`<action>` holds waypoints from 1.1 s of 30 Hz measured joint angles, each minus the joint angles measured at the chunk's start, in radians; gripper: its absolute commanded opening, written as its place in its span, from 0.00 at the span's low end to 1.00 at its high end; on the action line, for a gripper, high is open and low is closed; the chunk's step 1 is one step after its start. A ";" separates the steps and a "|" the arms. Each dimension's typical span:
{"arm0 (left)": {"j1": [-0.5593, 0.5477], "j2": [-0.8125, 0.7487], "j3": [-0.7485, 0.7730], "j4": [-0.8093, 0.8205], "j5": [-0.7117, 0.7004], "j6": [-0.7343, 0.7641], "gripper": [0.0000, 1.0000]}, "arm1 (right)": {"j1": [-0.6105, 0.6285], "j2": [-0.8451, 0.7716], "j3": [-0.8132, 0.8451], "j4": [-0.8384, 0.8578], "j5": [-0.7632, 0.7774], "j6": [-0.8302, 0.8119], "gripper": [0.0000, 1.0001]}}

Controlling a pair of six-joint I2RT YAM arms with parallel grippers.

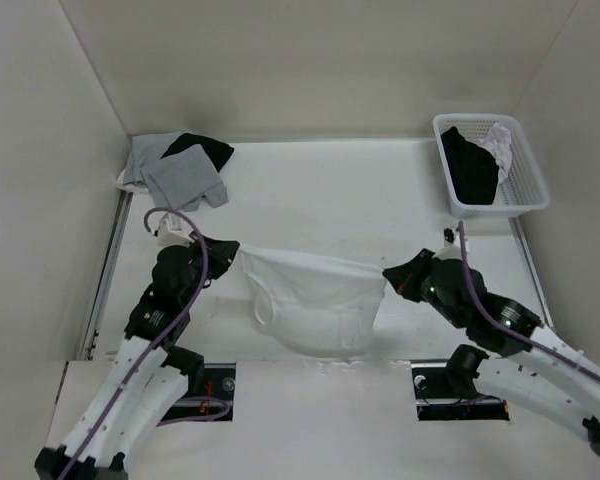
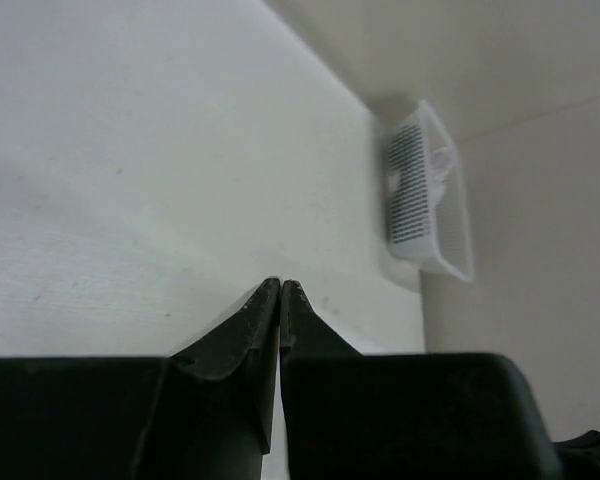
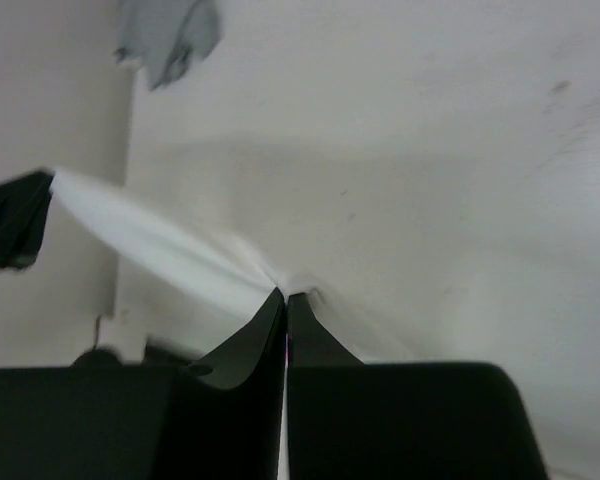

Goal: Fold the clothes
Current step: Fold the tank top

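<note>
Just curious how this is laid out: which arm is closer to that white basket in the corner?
Right. The right arm is on the basket's side of the table, nearer the front edge. The left arm is across the stretched top, at the opposite side.

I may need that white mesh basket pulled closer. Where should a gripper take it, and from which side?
Probably the near short rim of the white mesh basket, coming down with one finger inside: the top is open, the rim is thin, that end faces the arms.
</note>
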 measured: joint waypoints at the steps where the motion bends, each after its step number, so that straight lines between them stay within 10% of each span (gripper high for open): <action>1: 0.009 0.052 -0.016 0.013 0.001 0.002 0.01 | -0.094 0.023 -0.031 0.033 -0.046 -0.024 0.01; 7: 0.055 0.483 -0.040 0.220 0.005 0.010 0.01 | -0.611 0.375 -0.143 0.316 -0.407 -0.147 0.01; 17: 0.064 1.002 0.177 0.498 0.004 0.004 0.01 | -0.776 0.892 0.095 0.564 -0.626 -0.245 0.01; 33: 0.040 0.779 0.015 0.591 0.035 -0.019 0.00 | -0.690 0.491 -0.140 0.594 -0.594 -0.250 0.00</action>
